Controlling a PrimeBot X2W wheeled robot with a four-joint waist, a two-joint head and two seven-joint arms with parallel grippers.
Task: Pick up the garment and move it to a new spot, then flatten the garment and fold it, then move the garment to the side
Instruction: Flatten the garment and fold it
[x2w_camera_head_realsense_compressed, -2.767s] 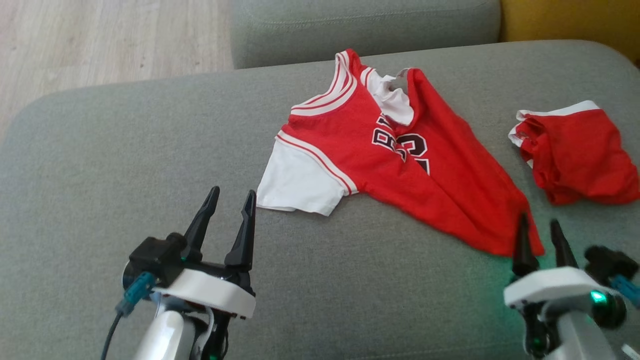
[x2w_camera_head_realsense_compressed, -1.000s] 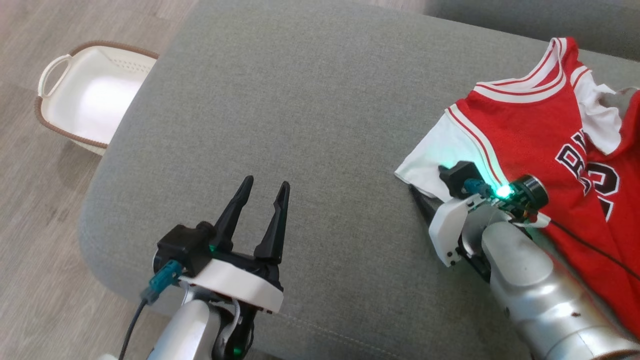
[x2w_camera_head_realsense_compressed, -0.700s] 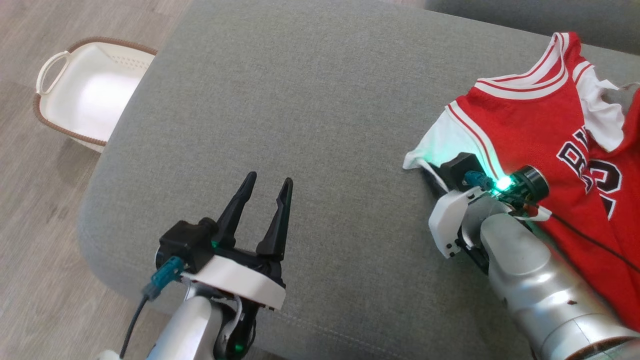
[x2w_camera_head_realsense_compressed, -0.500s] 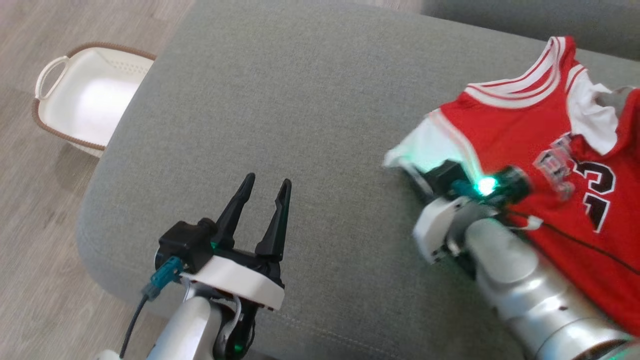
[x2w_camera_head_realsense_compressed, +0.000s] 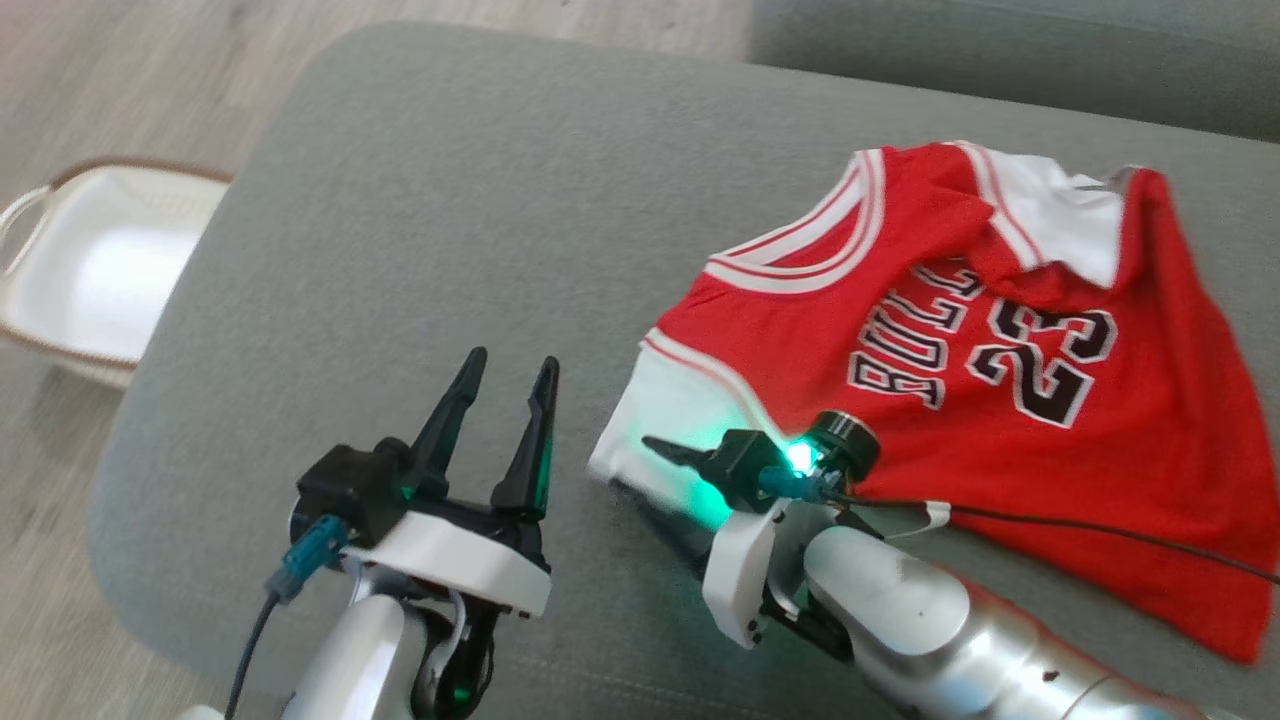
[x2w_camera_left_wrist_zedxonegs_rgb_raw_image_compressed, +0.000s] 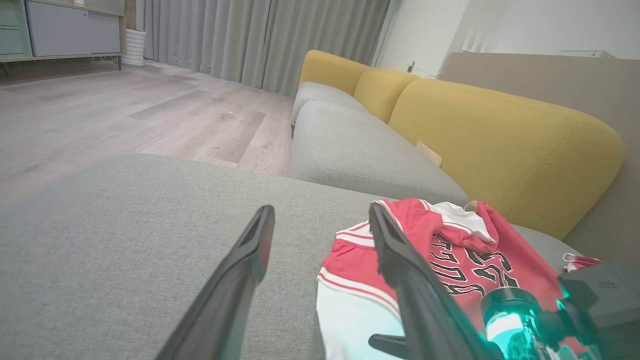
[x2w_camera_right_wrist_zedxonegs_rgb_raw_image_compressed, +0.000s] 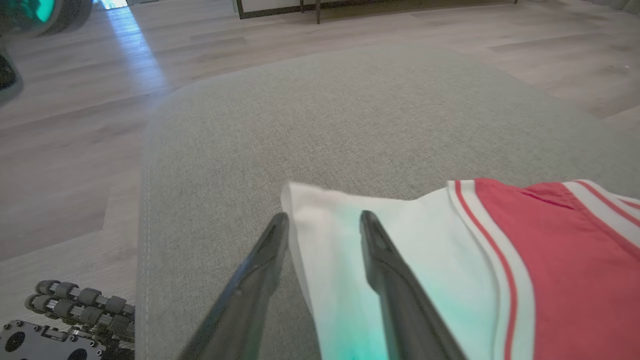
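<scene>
You find the garment (x2w_camera_head_realsense_compressed: 950, 400) on the sofa cushion (x2w_camera_head_realsense_compressed: 480, 230), at right — the basket (x2w_camera_head_realsense_compressed: 90, 270) stands left, on the floor (x2w_camera_head_realsense_compressed: 100, 60).

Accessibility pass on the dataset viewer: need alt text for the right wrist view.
The right gripper, fingers parted, straddles the edge of the white sleeve of a red jersey lying on a grey sofa cushion. A wooden floor lies beyond.

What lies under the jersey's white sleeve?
Grey cushion shows beside the white sleeve. The fingers of the right gripper straddle its edge, one lying over the fabric. Whatever is beneath the sleeve is covered.
</scene>
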